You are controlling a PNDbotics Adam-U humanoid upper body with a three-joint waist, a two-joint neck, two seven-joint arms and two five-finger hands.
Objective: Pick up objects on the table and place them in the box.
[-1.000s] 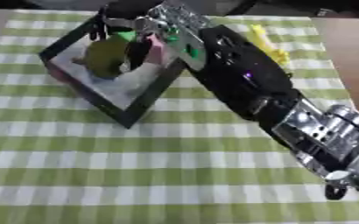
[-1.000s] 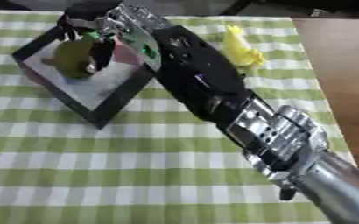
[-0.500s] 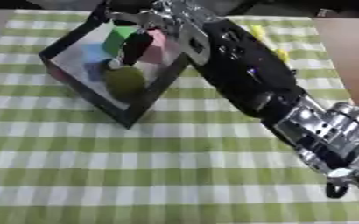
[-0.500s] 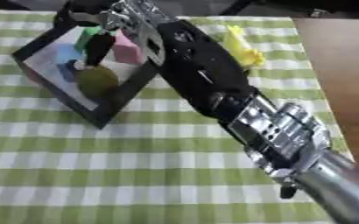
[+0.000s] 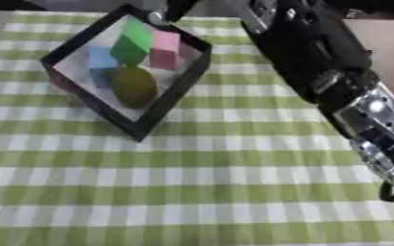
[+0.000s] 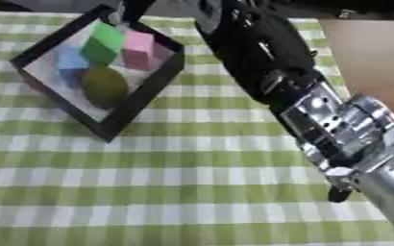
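Note:
A black-framed box [image 5: 177, 89] stands on the checked cloth at the upper left, turned corner-on. Inside it lie a green block [image 5: 133, 42], a pink block [image 5: 164, 50], a blue block [image 5: 102, 61] and an olive round object [image 5: 134, 85]. My right arm [image 5: 310, 48] runs from the lower right up to the top edge, past the box's right side. Of my right hand [image 5: 177, 6] only dark fingers show at the top edge above the box's far corner, holding nothing that I can see. No view shows my left hand.
The green-and-white checked cloth [image 5: 192, 192] covers the table's front and middle. Bare brown tabletop [image 6: 377, 57] shows at the far right, beyond the cloth's edge. My silver wrist joint [image 6: 343, 129] hangs over the cloth at the right.
The olive object left my right hand and now lies in the box. The hand has drawn back from inside the box toward the top edge. The view itself has not shifted.

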